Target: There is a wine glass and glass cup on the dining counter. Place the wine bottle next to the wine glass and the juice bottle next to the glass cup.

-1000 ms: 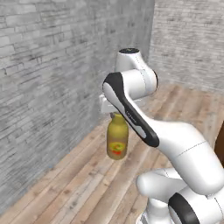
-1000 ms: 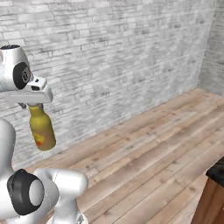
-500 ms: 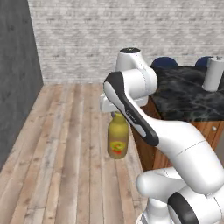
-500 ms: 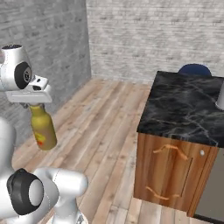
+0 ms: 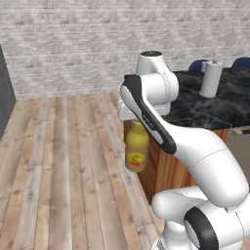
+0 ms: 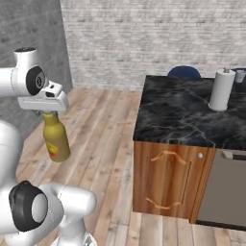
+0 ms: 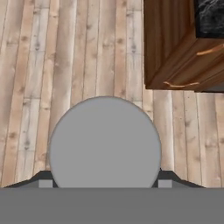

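Note:
The juice bottle [image 5: 136, 151], yellow with a red-and-yellow label, hangs upright in the air over the wood floor, just left of the dining counter's end. My gripper [image 5: 135, 120] is shut on its neck from above. From the right base view the juice bottle [image 6: 56, 139] hangs under the gripper [image 6: 48, 113], well left of the dining counter [image 6: 182, 110]. In the hand view the bottle's grey cap [image 7: 105, 142] sits between the fingertips of the gripper [image 7: 104, 181]. The black marble dining counter [image 5: 195, 110] stretches to the right. The wine glass, glass cup and wine bottle are out of view.
A white paper towel roll [image 6: 221, 90] stands on the counter, with blue stools [image 6: 183, 72] behind it. A wood cabinet door [image 6: 166, 180] and a grey appliance panel [image 6: 226, 192] face me. Brick wall behind, dark wall [image 5: 5, 97] at left, open wood floor [image 5: 63, 161].
The whole picture has swung as the base turned: the counter has come into view and drawn nearer. The bottle stays in the gripper's hold in the same place relative to the arm.

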{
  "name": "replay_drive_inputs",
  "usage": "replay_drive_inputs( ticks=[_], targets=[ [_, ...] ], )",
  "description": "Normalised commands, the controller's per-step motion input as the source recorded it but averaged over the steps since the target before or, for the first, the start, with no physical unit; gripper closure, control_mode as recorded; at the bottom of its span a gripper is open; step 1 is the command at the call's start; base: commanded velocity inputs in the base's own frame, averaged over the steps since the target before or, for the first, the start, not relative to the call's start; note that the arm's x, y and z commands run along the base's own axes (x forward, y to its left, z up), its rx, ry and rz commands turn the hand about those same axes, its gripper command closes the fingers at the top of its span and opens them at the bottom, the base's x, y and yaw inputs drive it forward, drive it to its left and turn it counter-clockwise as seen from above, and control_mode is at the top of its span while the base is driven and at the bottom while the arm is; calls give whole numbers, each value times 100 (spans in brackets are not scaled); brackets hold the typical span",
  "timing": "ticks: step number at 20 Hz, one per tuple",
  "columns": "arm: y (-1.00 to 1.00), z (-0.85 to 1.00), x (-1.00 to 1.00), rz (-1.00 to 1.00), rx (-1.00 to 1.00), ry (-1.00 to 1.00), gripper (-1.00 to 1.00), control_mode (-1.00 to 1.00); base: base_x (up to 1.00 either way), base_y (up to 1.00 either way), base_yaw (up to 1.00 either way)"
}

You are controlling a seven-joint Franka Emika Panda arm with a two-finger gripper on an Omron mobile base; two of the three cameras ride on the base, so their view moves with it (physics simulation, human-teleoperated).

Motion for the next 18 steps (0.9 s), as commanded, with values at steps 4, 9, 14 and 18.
replay_drive_inputs(
  ticks=[4, 9, 14, 18],
  targets=[
    [0, 0, 0, 0, 0, 0, 100, 100, 33, 27, -7],
    [0, 0, 0, 0, 0, 0, 100, 100, 39, 29, -3],
    [0, 0, 0, 0, 0, 0, 100, 100, 44, 37, -3],
    [0, 0, 0, 0, 0, 0, 100, 100, 51, 48, -4]
  ],
)
